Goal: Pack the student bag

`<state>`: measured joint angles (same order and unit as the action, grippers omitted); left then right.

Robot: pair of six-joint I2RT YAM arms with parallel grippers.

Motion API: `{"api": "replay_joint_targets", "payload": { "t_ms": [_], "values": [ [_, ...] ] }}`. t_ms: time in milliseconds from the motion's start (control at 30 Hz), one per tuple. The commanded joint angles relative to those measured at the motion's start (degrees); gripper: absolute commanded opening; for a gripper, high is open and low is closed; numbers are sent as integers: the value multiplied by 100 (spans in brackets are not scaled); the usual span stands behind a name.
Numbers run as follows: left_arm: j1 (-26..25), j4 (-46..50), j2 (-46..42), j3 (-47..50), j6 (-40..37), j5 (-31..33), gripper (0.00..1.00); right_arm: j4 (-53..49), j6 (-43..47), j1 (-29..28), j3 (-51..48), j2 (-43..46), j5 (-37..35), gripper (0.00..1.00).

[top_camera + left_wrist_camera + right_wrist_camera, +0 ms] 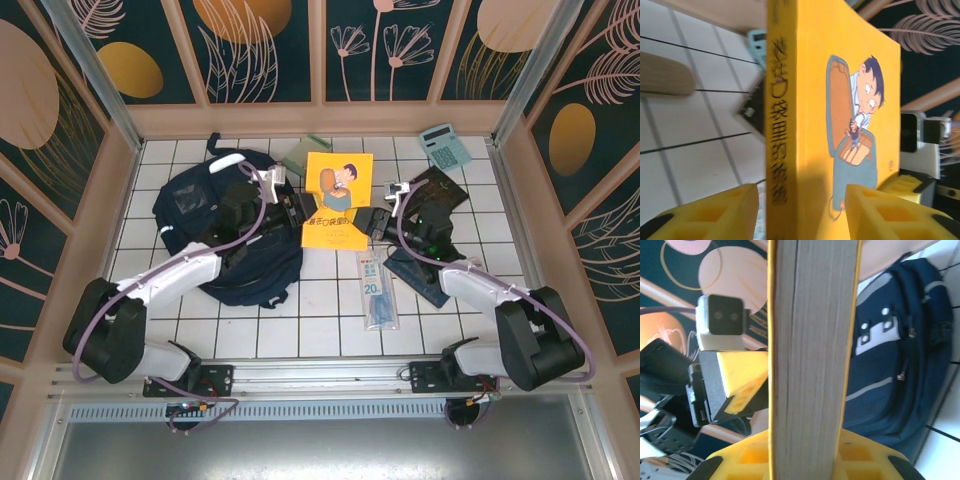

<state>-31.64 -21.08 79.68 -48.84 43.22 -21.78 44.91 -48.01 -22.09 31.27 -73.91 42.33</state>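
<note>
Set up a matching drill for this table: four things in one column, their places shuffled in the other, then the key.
1 yellow book
2 calculator
3 student bag
4 blue packet

A far right corner
B on the left side
C held upright in the middle
D lying flat, right of centre

Pairs: 1-C, 2-A, 3-B, 4-D

White tiled floor (325, 318), dark floral walls (400, 50)

left fingers (715, 215) parted, loose | right fingers (740, 462) clamped on book (812, 355)
</note>
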Motion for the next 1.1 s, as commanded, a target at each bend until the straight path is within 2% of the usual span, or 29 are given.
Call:
{"api": "replay_joint_targets", "payload": {
  "t_ms": [0,200,367,500,667,1067],
  "values": [
    [2,1547,-437,-189,-1077,1169,50,-101,344,168,-98,399,-335,0],
    [-155,3116,-748,-4,-1765,2474,48,-436,600,451,-268,616,-385,0],
    [-529,3611,-860,228,-1963,2870,46,-342,584,656,-412,655,-344,0],
    [-817,3996,-445,94,-2062,3201,44,-204,489,716,-507,664,-287,0],
    [-883,4235,24,-76,-2115,3619,44,-131,450,723,-606,769,-290,0],
    [-887,3999,1003,-573,-2456,3469,45,-95,411,729,-657,790,-240,0]
  ]
}}
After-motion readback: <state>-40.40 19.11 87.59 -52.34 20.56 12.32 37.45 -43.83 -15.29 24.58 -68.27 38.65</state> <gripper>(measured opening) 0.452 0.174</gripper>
